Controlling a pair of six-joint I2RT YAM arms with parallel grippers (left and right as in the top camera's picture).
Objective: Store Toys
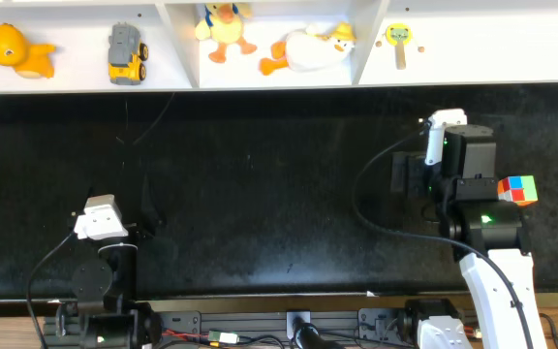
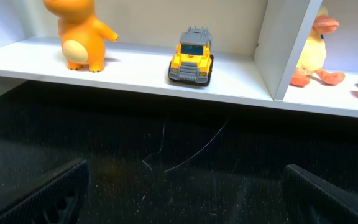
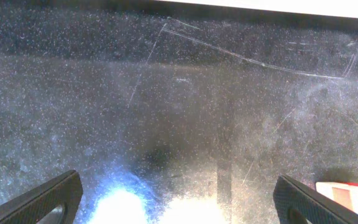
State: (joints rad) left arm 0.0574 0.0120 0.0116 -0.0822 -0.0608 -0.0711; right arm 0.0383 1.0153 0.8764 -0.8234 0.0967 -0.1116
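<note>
The right fingers (image 3: pixel 42 202) are spread wide with nothing between them, looking down on bare black worktop (image 1: pixel 260 194). The left fingers (image 2: pixel 48 193) are just as wide apart and empty, facing the shelf (image 1: pixel 279 81) from well above the worktop.

The one toy not yet stored is a multicoloured puzzle cube (image 1: pixel 517 189). It sits on the worktop at the right, tight beside the right arm; whether it touches the arm I cannot tell. In the right wrist view only its corner peeks in beyond one finger, so it lies outside the grip.

The likely trouble is that closeness. Closing here would catch nothing, and swinging across to line up could let a finger or the arm's own links shove the cube away or off the right edge. A cube gripped across its corners rather than its flat faces would probably twist out.

The shelf already holds an orange dinosaur figure (image 1: pixel 17 50), a yellow toy truck (image 1: pixel 125 54), a yellow duck plush (image 1: pixel 224 29), a white duck plush (image 1: pixel 308 48) lying down, and a small yellow-and-green toy (image 1: pixel 399 39). Upright dividers (image 1: pixel 371 39) split the shelf into compartments, so a careless approach could strike a divider or knock a stored toy. The right arm's cable (image 1: pixel 371 194) loops across the worktop near the path.
</note>
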